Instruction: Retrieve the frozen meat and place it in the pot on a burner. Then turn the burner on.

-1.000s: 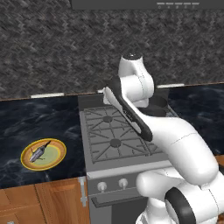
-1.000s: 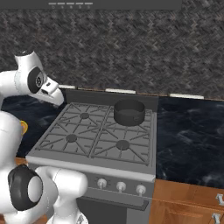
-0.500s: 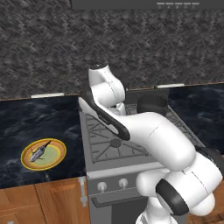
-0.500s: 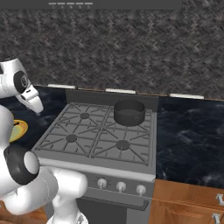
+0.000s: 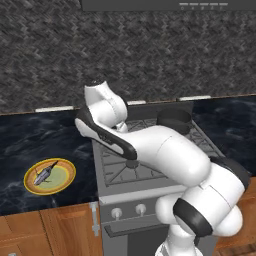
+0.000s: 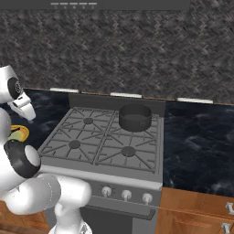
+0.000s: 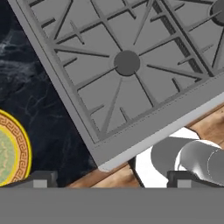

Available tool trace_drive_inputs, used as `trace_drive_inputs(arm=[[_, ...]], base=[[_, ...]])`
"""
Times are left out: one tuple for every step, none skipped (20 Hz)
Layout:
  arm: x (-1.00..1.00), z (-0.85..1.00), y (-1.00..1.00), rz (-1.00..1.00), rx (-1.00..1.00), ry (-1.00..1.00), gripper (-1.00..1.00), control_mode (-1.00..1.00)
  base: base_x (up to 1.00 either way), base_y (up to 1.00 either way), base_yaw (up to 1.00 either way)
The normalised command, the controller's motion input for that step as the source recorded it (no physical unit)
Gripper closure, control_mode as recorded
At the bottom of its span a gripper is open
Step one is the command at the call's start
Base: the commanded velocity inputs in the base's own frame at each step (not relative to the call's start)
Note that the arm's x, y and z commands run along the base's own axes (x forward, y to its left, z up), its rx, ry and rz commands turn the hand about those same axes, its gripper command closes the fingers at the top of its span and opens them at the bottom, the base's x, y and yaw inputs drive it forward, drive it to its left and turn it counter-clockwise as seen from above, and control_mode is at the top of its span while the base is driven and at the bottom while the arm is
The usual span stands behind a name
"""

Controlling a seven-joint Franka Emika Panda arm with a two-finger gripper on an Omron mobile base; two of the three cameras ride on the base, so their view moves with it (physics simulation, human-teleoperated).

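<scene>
On a dark marble bench [image 5: 30, 145] left of the stove, the frozen meat [image 5: 45, 173] lies on its yellow plate [image 5: 65, 179] at lower left; fingers [image 7: 111, 179] spread wide and empty should descend squarely over it.

dark counter [image 5: 30, 145], plate [image 5: 64, 175], stove [image 6: 151, 157], pot [image 6: 135, 118]

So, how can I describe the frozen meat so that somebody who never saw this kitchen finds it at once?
Start at the grey gas stove and look to the dark marbled counter on its left side. There lies a round green plate with a yellow rim, and on it rests the frozen meat: a small slender grey-silver piece with dark streaks, tapered like a fish. Nothing else sits on this plate.
</scene>
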Motion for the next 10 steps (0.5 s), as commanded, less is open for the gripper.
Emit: trace_drive_inputs(arm=[[0.00,-0.17,0.56,0.09,0.07,0.00,-1.00,-1.00],[0.09,-0.19,0.61,0.07,0.11,-0.03,-1.00,-1.00],[0.08,-0.16,0.64,0.08,0.11,-0.03,-1.00,-1.00],[0.05,-0.19,0.66,0.09,0.10,0.00,-1.00,-1.00],[0.04,-0.25,0.64,0.10,0.13,0.00,-1.00,-1.00],[0.04,-0.29,0.61,0.11,0.15,0.00,-1.00,-1.00],[0.07,-0.36,0.60,0.11,0.15,0.00,-1.00,-1.00],[0.09,-0.38,0.63,0.11,0.14,0.00,-1.00,-1.00],[0.12,-0.36,0.70,0.08,0.09,0.04,-1.00,-1.00],[0.16,-0.34,0.76,0.05,0.05,0.07,-1.00,-1.00]], base=[[0.00,0.00,0.00],[0.00,0.00,0.00],[0.00,0.00,0.00],[0.00,0.00,0.00],[0.00,0.00,0.00],[0.00,0.00,0.00],[0.00,0.00,0.00],[0.00,0.00,0.00],[0.00,0.00,0.00],[0.00,0.00,0.00]])
